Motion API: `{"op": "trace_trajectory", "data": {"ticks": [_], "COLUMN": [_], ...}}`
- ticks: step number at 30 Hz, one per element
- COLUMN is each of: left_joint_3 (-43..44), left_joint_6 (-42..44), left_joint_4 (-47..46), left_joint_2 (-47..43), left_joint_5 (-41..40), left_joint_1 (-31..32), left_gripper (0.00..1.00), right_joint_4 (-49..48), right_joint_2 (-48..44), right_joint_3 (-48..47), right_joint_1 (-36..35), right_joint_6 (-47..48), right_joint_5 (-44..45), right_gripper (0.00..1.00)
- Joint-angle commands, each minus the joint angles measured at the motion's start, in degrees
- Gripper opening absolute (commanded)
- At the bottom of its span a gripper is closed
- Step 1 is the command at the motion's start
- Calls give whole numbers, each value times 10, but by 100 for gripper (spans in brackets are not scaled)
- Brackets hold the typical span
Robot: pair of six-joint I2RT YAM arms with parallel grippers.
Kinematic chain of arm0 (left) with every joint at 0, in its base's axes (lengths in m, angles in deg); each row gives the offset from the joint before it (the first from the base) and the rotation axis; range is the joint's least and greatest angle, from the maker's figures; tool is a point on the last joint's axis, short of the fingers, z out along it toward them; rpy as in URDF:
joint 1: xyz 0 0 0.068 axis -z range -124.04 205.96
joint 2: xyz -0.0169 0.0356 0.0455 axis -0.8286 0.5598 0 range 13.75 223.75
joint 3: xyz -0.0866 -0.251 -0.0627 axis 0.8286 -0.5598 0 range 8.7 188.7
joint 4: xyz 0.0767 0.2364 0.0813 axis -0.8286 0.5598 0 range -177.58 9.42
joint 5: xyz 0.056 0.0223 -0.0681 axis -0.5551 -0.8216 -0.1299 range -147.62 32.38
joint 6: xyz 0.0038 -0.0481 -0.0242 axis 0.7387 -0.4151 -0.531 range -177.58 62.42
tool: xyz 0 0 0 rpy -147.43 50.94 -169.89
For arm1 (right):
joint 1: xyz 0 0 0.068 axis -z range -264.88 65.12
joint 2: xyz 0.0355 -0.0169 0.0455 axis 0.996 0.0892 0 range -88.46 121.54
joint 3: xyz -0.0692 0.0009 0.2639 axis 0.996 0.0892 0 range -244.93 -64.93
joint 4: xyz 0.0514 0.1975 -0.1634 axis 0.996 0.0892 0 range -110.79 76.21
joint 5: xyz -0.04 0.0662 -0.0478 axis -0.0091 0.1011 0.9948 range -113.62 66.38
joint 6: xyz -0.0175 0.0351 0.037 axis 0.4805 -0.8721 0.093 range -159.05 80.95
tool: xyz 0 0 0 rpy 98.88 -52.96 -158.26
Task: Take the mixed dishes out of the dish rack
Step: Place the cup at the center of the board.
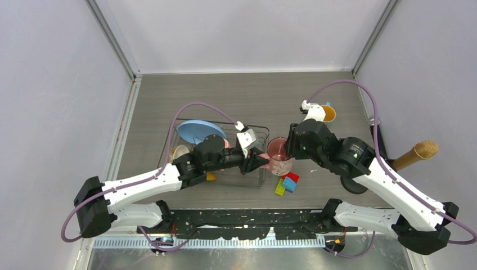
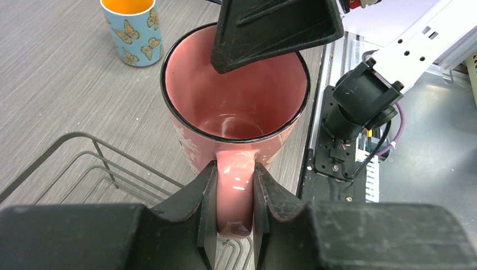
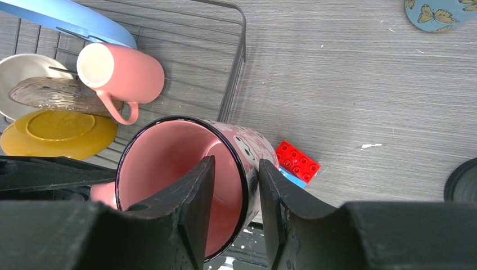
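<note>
— Where is the speckled pink mug [image 1: 279, 157]?
— Just off the right edge of the dish rack [image 3: 185, 56], toward the tabletop's near edge, beside a red block [image 3: 297, 160]. The left gripper [image 2: 235, 169] is clamped on its handle
— And the right gripper [image 3: 237, 162]?
— It straddles the rim, one finger inside, one outside; I cannot tell if it pinches the wall
— What sits in the rack?
— The plain salmon mug [image 3: 121, 73] on its side, the light blue plate [image 3: 67, 17], yellow plate [image 3: 56, 132] and cream bowl [image 3: 22, 70]
</note>
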Motion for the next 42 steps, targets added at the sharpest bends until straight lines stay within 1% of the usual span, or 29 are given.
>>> {"op": "trace_trajectory", "data": {"ticks": [1, 8, 11, 14, 16, 17, 18, 19, 20, 21, 23, 24, 25, 26, 30, 32, 35, 38, 40, 42], "left_joint_3": [29, 26, 26, 29, 34, 38, 43, 45, 46, 45, 42, 41, 40, 38, 22, 12, -1, -11, -19, -29], "left_joint_6": [17, 25, 28, 28, 26, 25, 23, 20, 18, 15, 9, 6, 3, -1, -28, -45, -82, -113, -136, -147], "left_joint_4": [-103, -102, -99, -94, -86, -80, -71, -65, -62, -61, -61, -59, -58, -56, -53, -48, -28, 10, 35, 62], "left_joint_2": [-38, -44, -44, -39, -37, -35, -33, -33, -33, -34, -36, -38, -42, -45, -70, -86, -110, -133, -149, -164], "left_joint_5": [4, 7, 6, 9, 10, 12, 13, 14, 16, 16, 18, 18, 18, 17, -20, -46, -87, -129, -182, -203], "left_joint_1": [2, 2, 2, 2, 3, 3, 3, 3, 3, 3, 3, 2, 2, 2, 3, 3, 3, 3, 3, 3], "left_gripper": [0, 0, 0, 0, 0, 0, 2, 7, 17, 30, 45, 67, 87, 99, 100, 100, 100, 100, 100, 100], "right_joint_4": [-8, 13, 15, 12, 6, 4, 0, -2, -5, -7, -9, -9, -9, -10, -12, -14, -40, -72, -94, -120], "right_joint_2": [0, 10, 12, 12, 11, 11, 12, 12, 13, 13, 16, 16, 18, 19, 24, 29, 38, 55, 80, 129], "right_joint_3": [4, 8, 8, 6, 6, 5, 5, 4, 3, 2, -2, -5, -7, -11, -20, -19, -7, 10, 9, 5], "right_joint_1": [3, 10, 11, 12, 13, 13, 14, 14, 16, 17, 22, 24, 28, 31, 64, 101, 176, 223, 248, 277], "right_joint_6": [8, 9, 11, 15, 22, 25, 27, 30, 32, 33, 36, 38, 43, 45, 58, 53, 41, 28, 23, 25], "right_joint_5": [-7, -9, -10, -6, -1, 1, 7, 11, 20, 33, 54, 60, 70, 77, 119, 139, 121, 104, 104, 97], "right_gripper": [41, 40, 37, 27, 18, 9, 5, 1, 1, 0, 0, 0, 0, 0, 0, 0, 0, 0, 0, 0]}}
